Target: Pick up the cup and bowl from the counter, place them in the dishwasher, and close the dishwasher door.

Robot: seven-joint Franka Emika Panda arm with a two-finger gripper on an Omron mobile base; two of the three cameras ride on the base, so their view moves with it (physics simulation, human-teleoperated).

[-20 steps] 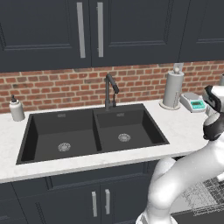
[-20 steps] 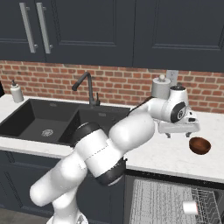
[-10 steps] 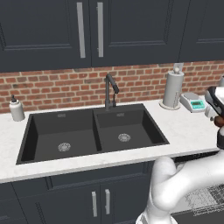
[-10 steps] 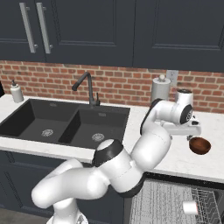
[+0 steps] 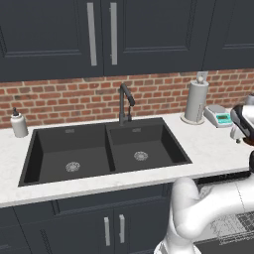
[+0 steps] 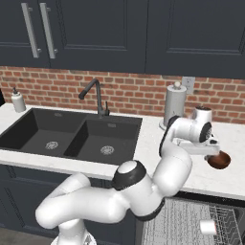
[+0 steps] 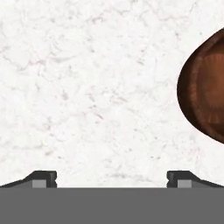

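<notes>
The gripper (image 7: pixel 111 178) hangs over the counter (image 7: pixel 87 87) with its two fingertips (image 7: pixel 41 178) spread wide apart and nothing between them, only bare speckled stone below. In the hand view the bowl (image 7: pixel 205 89) lies off to one side of the fingertips, its dark reddish-brown rim and ribbed inside cut by the edge of the picture, and it is not touched by either fingertip. From the right base view the hand (image 6: pixel 206 143) sits just beside the bowl (image 6: pixel 219 160), which rests on the white counter (image 6: pixel 191 174) near its front edge, to the right of the sink (image 6: pixel 72 136). Below the counter the dishwasher (image 6: pixel 189 225) stands open with its grey wire rack showing, and the cup (image 6: pixel 208 227) lies inside the rack on its side. Behind the hand a paper towel roll (image 6: pixel 174 105) stands upright against the brick wall (image 6: pixel 129 91), and a small soap bottle (image 6: pixel 18 101) stands at the far left end of the counter, well apart from the bowl. A dark faucet (image 6: pixel 95 95) rises behind the sink. In the left base view the same roll (image 5: pixel 196 101) stands beside a small scale (image 5: pixel 219 115) with a teal display, the soap bottle (image 5: pixel 19 124) is left of the sink (image 5: pixel 106 149), and part of the wire rack (image 5: pixel 230 225) shows at the lower right.
</notes>
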